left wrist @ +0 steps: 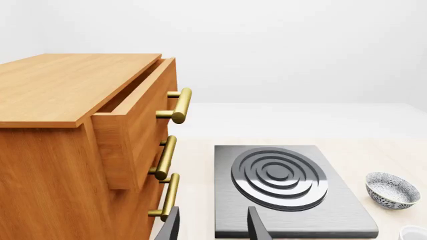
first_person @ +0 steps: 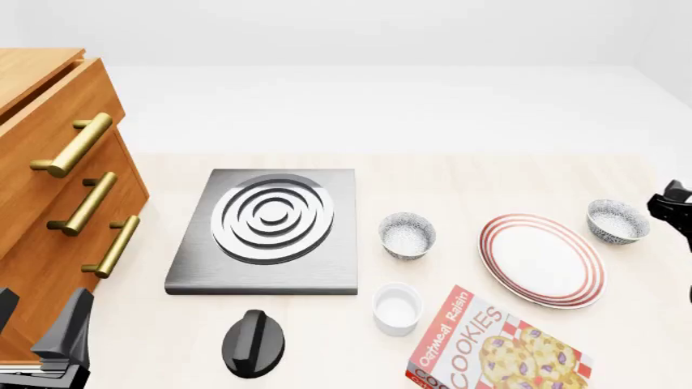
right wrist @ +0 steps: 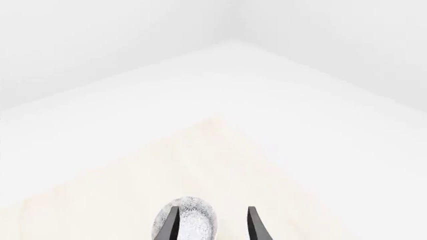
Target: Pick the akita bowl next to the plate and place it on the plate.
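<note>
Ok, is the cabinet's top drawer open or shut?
Open a little. In the left wrist view the top drawer juts out past the fronts below it, a dark gap showing under the wooden cabinet top.

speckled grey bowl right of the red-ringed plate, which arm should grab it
Right. The right gripper is open with the speckled grey-black bowl just ahead of its fingers in its wrist view, beside the white red-ringed plate. The left gripper sits by the wooden drawer cabinet, across the table.
</note>
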{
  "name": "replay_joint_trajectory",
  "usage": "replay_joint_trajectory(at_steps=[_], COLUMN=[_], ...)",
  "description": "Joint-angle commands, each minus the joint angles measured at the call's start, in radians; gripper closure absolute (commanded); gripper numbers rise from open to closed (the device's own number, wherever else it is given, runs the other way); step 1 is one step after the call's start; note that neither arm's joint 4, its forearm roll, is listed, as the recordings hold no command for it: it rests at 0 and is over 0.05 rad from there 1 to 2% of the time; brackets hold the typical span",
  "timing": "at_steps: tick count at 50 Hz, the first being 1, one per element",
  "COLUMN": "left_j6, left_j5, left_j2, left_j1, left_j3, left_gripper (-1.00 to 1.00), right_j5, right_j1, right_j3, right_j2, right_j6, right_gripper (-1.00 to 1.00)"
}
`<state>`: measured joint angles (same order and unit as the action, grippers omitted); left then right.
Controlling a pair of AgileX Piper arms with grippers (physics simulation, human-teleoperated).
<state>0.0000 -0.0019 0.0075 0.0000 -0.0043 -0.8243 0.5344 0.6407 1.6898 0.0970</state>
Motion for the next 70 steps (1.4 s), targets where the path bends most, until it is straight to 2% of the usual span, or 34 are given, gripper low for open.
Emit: replay_joint_trajectory(at_steps=[1, 70], left_j6=[0.0, 0.0], left_j5=[0.0, 0.0], left_j2=[0.0, 0.0], left_j1=[0.0, 0.0], left_j3=[0.0, 0.0], left_gripper=[-1.0, -1.0], right_j5=[0.019, 0.122], right_j1=[-0.003, -0.009], right_j3=[0.028, 0.188], right_j2=[0.037, 0.246], right_j6=[0.023, 0.136], right_gripper=[-1.0, -1.0])
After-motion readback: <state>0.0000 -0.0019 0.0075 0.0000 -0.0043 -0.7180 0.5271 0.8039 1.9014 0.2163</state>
